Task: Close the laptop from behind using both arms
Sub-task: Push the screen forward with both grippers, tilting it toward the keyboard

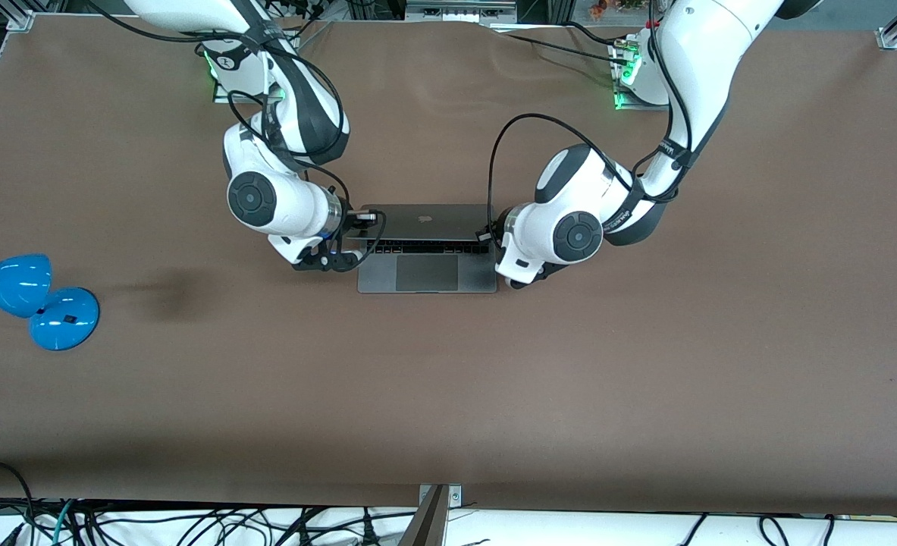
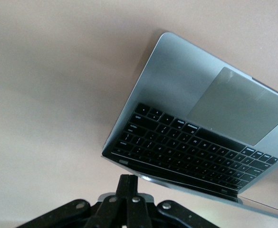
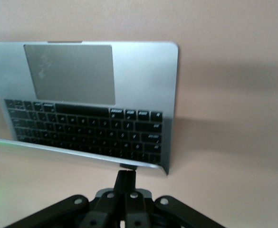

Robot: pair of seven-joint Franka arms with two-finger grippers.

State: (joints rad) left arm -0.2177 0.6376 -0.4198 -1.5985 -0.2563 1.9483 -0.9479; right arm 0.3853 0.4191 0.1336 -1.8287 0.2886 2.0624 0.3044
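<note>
While half-shut, laptop [image 1: 426,258] lies crosswise, trackpad camera-ward.

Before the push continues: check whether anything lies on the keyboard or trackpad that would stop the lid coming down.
Nothing visible does. The laptop keyboard and trackpad are bare. The left gripper and right gripper, both shut, sit at the lid's side edges with nothing between.
</note>
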